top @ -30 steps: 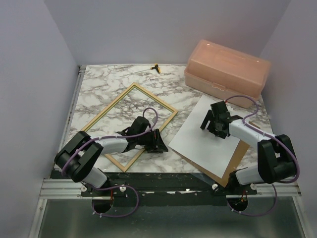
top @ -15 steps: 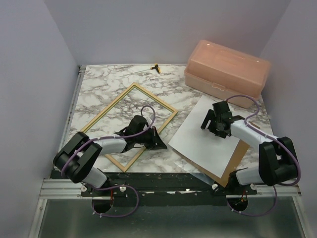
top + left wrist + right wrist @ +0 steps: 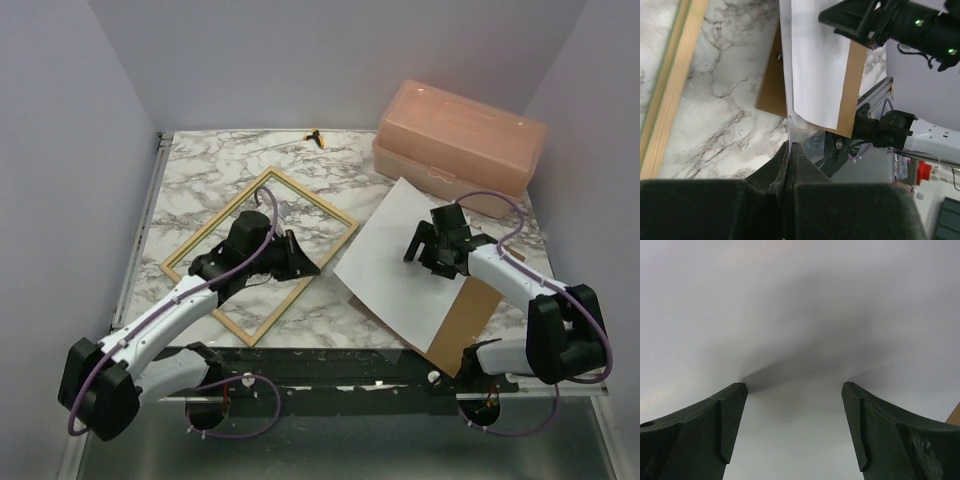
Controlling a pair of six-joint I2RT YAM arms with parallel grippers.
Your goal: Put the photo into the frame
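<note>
The photo (image 3: 390, 275) lies white side up at the right, partly over a brown backing board (image 3: 475, 305). The frame (image 3: 312, 197) lies bare-wood side up at the centre left, its rail (image 3: 675, 85) at the left of the left wrist view. My left gripper (image 3: 312, 268) (image 3: 789, 145) is shut between the frame and the photo. It pinches a thin clear film (image 3: 802, 129) whose corner juts out under the photo (image 3: 817, 60). My right gripper (image 3: 425, 255) (image 3: 794, 385) is open, both tips down on the photo (image 3: 800, 315).
A pink lidded plastic box (image 3: 460, 145) stands at the back right. A small yellow and black object (image 3: 317, 137) lies near the back edge. The backing board (image 3: 770, 85) overhangs the table's front edge by the right arm's base.
My left gripper shut on the sheet corner, then rose. The photo and the sheets under it slid left and turned slightly. The right gripper stayed open on the photo.
</note>
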